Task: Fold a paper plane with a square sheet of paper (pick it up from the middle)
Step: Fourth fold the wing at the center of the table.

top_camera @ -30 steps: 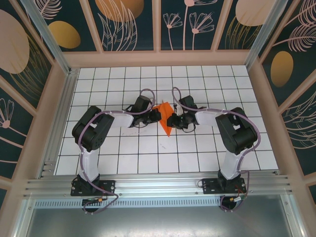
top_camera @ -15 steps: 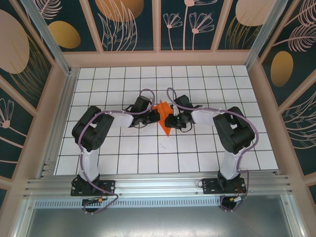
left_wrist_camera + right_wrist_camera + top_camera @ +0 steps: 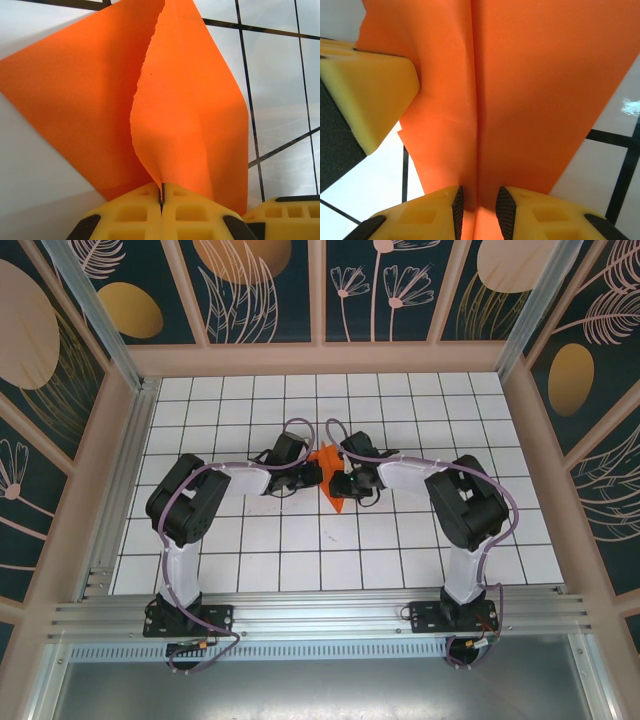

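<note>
flanking the paper plane (image 3: 535, 75), left claw (image 3: 161, 195) faces right claw (image 3: 476, 202).

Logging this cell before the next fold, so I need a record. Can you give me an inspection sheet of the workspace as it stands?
Surface: white grid-tiled table, a few small marks seen.
Job's things: orange paper sheet, partly folded with a centre crease, between the two grippers at mid-table.
Clutter: nothing seen.
Grippers: left gripper shut on the sheet's edge; right gripper has its jaws a little apart astride the crease, not visibly pinching.
Cables: purple cables loop along both arms.
Surroundings: floral wall panels on three sides; aluminium frame at the near edge.
</note>
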